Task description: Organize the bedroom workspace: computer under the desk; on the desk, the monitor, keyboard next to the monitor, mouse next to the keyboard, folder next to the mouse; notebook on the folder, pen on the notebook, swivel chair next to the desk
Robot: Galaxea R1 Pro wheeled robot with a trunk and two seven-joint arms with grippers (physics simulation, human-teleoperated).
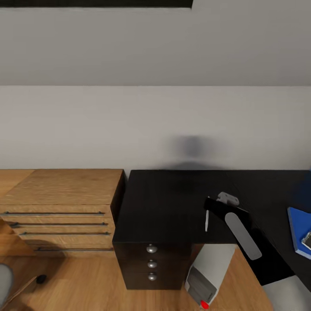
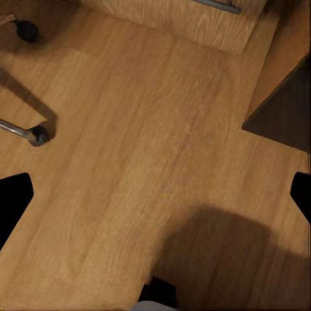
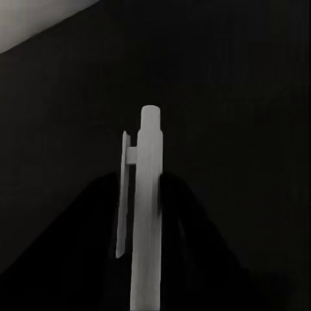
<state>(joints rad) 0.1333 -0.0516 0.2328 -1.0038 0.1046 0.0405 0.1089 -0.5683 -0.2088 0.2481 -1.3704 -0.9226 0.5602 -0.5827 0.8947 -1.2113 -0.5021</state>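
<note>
The right gripper [image 1: 210,208] has its dark jaws clamped on the thin white plastic stick pen [image 1: 207,220], which hangs nearly upright from them, just above the matte black tabletop [image 1: 164,203] of the long desk; in the right wrist view the pen [image 3: 148,214] is a smooth pale cylinder with a flat clip on one side, set against the dark surface. The right arm's black forearm with a long grey oval inlay [image 1: 242,235] slants across the desk's front edge. At the far right of the tabletop lies the flat bright blue rectangular folder [image 1: 299,229], with a small glossy dark grey notebook [image 1: 307,240] on it at the frame's edge. Under the tabletop sits a black drawer unit with three round metal knobs [image 1: 151,263], and beside it, on the floor, leans the silver-grey tower computer [image 1: 207,272] with a red spot at its lower front. Left of the desk stands a light wooden drawer chest [image 1: 60,207] with slim dark bar handles. The left gripper [image 2: 155,194] hangs over the grained wooden floor [image 2: 129,142], its black jaws wide apart, near a metal chair leg on a black caster [image 2: 35,135].
</note>
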